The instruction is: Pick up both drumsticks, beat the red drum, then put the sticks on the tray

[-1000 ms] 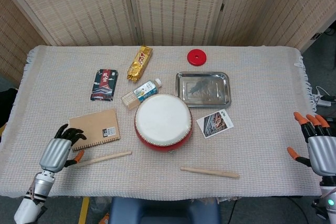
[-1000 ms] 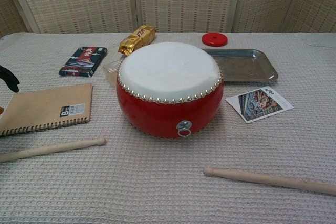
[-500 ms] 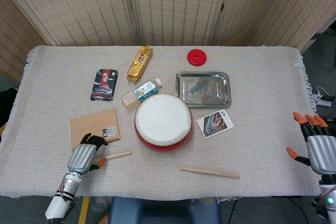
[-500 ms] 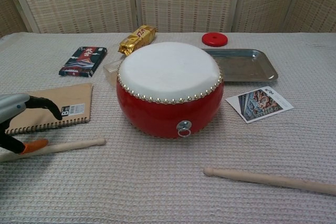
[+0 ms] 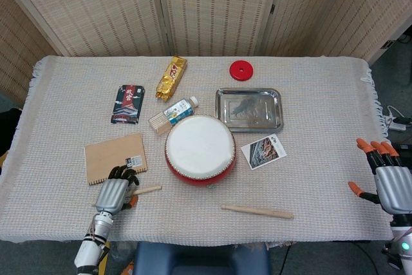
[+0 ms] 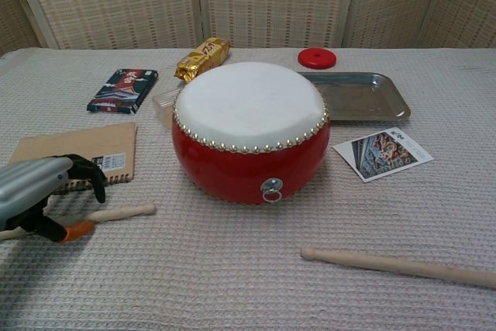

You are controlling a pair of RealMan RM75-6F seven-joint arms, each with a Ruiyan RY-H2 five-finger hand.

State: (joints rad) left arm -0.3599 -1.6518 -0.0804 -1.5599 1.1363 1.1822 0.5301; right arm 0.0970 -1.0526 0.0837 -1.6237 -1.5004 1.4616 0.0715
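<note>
Left stick [image 5: 147, 190] lies under the left hand [image 5: 114, 192], fingers curled over it, grip unclear — it may roll away; right hand [image 5: 388, 181], fingers spread, empty.

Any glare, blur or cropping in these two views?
Head view: even light, sharp; tray mirrors a dark smudge, no blown glare. Chest view: left hand is close and cut by the frame edge; right drumstick runs off the right edge; drum sharp.
</note>
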